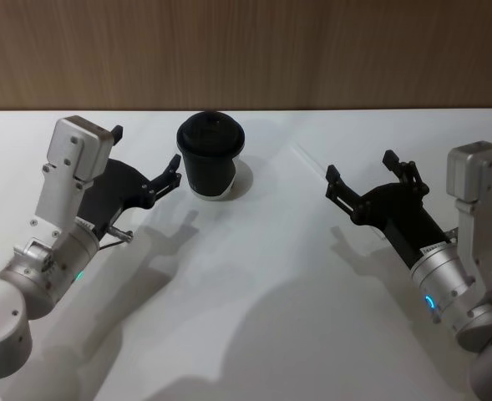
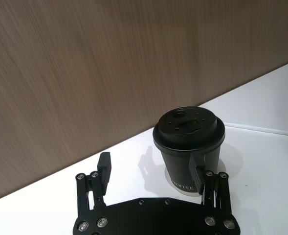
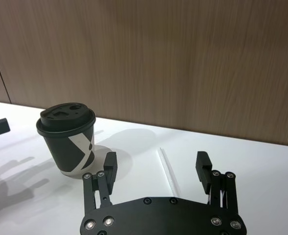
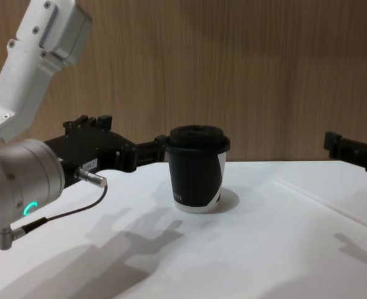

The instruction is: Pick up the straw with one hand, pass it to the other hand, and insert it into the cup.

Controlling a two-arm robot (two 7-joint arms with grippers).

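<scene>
**A:** Head view first: how do the grippers stand?

**B:** Both are spread wide and hold nothing. The left gripper hovers on the left of the cup, one fingertip just beside its wall. I cannot tell whether it touches. The right gripper is well apart from the cup, on its right.

**A:** And the straw?

**B:** The straw is plain in the right wrist view and only a faint line from the head. It lies flat on the white table to the right of the cup, between the cup and the right gripper, touching neither.

**A:** Which way does it run?

**B:** Its long axis goes from the wooden wall behind the cup toward the right gripper's open fingers.

**A:** Anything else one view adds?

**B:** The left wrist view shows the holes in the cup's domed lid. The cup stands upright, with a white patch on the side that faces the right gripper.
</scene>
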